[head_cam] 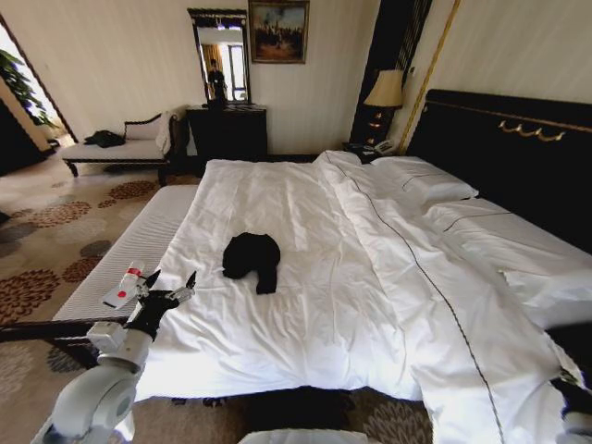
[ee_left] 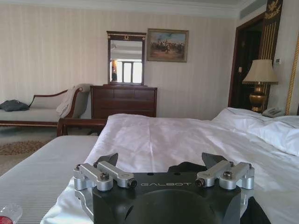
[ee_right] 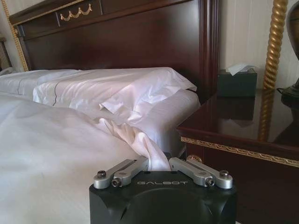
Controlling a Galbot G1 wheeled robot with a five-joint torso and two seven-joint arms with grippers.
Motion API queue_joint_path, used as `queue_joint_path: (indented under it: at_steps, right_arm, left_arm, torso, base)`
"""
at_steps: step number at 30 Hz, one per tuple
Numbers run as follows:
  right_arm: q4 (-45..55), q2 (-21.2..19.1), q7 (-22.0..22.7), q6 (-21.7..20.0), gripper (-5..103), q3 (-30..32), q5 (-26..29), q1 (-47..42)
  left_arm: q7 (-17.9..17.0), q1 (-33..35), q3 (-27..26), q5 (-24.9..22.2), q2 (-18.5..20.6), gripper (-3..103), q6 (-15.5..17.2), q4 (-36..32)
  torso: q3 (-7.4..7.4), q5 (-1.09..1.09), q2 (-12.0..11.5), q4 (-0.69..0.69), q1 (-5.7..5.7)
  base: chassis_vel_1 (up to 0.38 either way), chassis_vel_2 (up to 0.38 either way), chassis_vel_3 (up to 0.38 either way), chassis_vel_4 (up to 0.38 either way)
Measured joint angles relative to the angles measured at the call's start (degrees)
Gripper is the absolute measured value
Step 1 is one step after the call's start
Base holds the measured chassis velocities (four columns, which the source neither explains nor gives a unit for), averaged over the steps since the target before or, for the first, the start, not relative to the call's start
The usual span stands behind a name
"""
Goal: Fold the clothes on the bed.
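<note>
The left pincer hovers with its fingers spread wide and empty at the near left corner of the bed, just above the white duvet and pointed toward the black T-shirt, which lies well apart from it in a crumpled heap on the near half of the bed, left of the duvet's dark stitched line. From the left wrist camera the left pincer frames a sliver of the dark shirt between its open fingers. The right pincer is at the bed's far right edge beside a dark nightstand, its fingers drawn in on a twist of white sheet; whether they truly grip the cloth or only press against it is hard to make out from this angle. The shirt looks light, limp and prone to bunching, so it will likely sag and drag when lifted rather than hold any shape, and may pull the loose duvet beneath it along. With sleeves and hem tucked into the heap, a sensible hold would be a pinch on an outer edge or fold, such as the lobe trailing toward the near side of the bed, to spread it flat before any fold is made.
</note>
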Motion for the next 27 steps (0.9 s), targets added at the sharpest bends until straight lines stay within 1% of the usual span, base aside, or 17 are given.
queue_joint_path:
  at_steps: [7, 11, 12, 17, 27]
  right_arm:
    - [-4.33, -0.72, -0.13, 1.34, 1, 0.11, -0.97, 2.04]
    - [-8.12, -3.32, -0.51, 2.64, 1, 0.65, -1.02, 2.92]
    - [-8.12, -3.32, -0.51, 2.64, 1, 0.65, -1.02, 2.92]
    - [-11.79, -5.78, -0.86, 3.59, 1, 0.84, -1.31, 4.23]
    - [-15.08, -6.65, -0.86, 4.44, 1, 1.32, -1.87, 4.96]
  left_arm:
    - [1.06, 0.18, 0.83, -0.27, -0.01, 100, -0.71, 1.95]
    - [2.33, 1.39, 0.85, -2.11, -0.27, 100, -1.31, 1.09]
    - [2.33, 1.39, 0.85, -2.11, -0.27, 100, -1.31, 1.09]
    - [2.30, 1.59, 0.99, -2.41, 0.13, 100, -1.31, 0.48]
    - [1.88, 2.38, 1.36, -1.04, 0.22, 100, -1.20, -0.40]
  torso:
    - [0.00, 0.01, -0.01, -0.02, 0.01]
    - [0.00, 0.02, -0.01, -0.01, 0.01]
    - [0.00, 0.02, -0.01, -0.01, 0.01]
    - [0.00, 0.02, -0.01, -0.02, 0.01]
    - [0.00, 0.01, -0.01, -0.01, 0.01]
  base:
    - [0.000, 0.000, 0.000, 0.000]
    - [0.000, 0.000, 0.000, 0.000]
    - [0.000, 0.000, 0.000, 0.000]
    - [0.000, 0.000, 0.000, 0.000]
    - [0.000, 0.000, 0.000, 0.000]
